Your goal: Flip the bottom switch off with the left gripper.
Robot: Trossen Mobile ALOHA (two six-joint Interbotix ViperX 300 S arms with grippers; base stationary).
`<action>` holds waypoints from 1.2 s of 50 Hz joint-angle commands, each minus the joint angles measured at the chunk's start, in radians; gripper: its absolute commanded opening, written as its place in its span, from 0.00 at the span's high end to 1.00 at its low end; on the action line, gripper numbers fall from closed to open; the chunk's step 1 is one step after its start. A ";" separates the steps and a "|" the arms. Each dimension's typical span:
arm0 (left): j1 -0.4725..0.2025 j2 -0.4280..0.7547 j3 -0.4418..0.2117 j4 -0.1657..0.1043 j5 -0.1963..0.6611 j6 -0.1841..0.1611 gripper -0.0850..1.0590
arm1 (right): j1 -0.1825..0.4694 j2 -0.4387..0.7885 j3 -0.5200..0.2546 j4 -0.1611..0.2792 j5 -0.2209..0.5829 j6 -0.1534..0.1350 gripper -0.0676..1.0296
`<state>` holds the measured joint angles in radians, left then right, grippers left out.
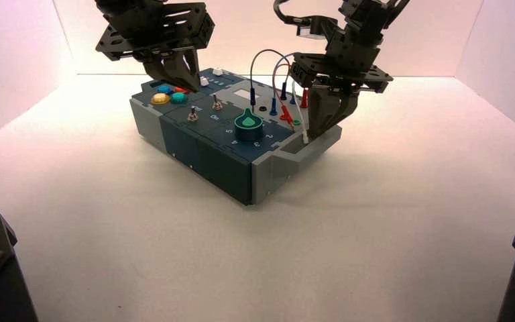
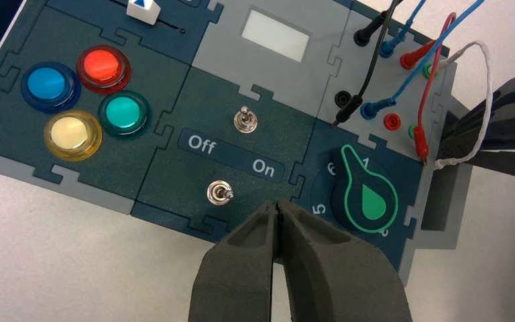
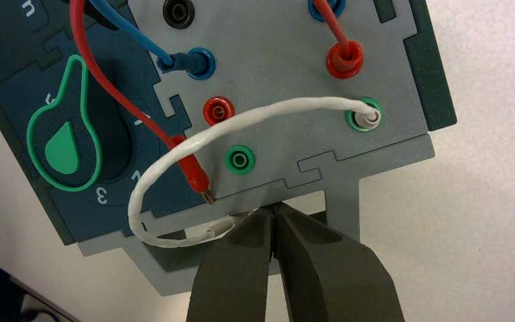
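The box [image 1: 206, 144] stands turned on the pale table [image 1: 174, 255]. The left gripper [image 1: 195, 89] is above the box's left part, in the high view between the coloured buttons and the toggle switches. In the left wrist view its two dark tapering fingers are clenched, tip against tip, and there is nothing between them. The bottom toggle switch [image 2: 220, 193] is on the dark green panel [image 2: 194, 164], at its edge nearest to the high camera, and its metal lever leans to the side of the word "On". The fingertips are near this switch but apart from it. The upper toggle switch [image 2: 245, 120] is across the "Off" and "On" label [image 2: 231, 155]. On the neighbouring panel there are four round buttons: blue [image 2: 50, 86], red [image 2: 104, 68], yellow [image 2: 72, 135] and green [image 2: 123, 114]. On the other side is the dark knob [image 2: 365, 191] with green outline, and its pointer is between 6 and 1. The right gripper [image 3: 274, 204] is at the grey handle [image 3: 342, 201] on the box's right side, also clenched. The white wire [image 3: 241, 121] comes out from a green socket, and its free end goes partly hidden behind these fingers; whether they touch it, one cannot tell
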<state>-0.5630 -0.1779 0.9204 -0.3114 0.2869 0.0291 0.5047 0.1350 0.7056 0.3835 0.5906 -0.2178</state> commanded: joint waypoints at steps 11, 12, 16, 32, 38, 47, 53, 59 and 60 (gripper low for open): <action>-0.002 0.002 0.015 -0.026 -0.006 -0.005 0.95 | 0.009 0.011 -0.018 0.002 -0.012 0.000 0.96; -0.002 0.003 0.017 -0.026 -0.006 -0.006 0.95 | 0.009 0.011 -0.017 0.003 -0.012 0.000 0.96; -0.002 0.008 0.020 -0.026 -0.009 -0.005 0.95 | 0.009 0.014 -0.018 0.002 -0.012 0.000 0.96; -0.002 0.031 0.017 -0.026 -0.032 -0.005 0.95 | 0.009 0.017 -0.017 0.000 -0.012 0.000 0.96; -0.002 0.044 0.014 -0.026 -0.040 -0.003 0.95 | 0.009 0.021 -0.020 0.000 -0.011 0.000 0.96; -0.002 0.064 0.009 -0.026 -0.052 -0.002 0.95 | 0.009 0.029 -0.020 0.000 -0.012 0.000 0.96; -0.002 0.077 0.006 -0.026 -0.066 0.000 0.95 | 0.009 0.029 -0.020 0.000 -0.012 0.000 0.96; -0.002 0.080 0.002 -0.026 -0.078 0.002 0.95 | 0.009 0.029 -0.021 -0.002 -0.012 0.000 0.96; -0.002 0.081 0.000 -0.026 -0.080 0.002 0.95 | 0.009 0.029 -0.021 -0.002 -0.011 0.000 0.96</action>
<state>-0.5630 -0.0890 0.9480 -0.3375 0.2240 0.0307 0.5047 0.1427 0.7010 0.3804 0.5906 -0.2178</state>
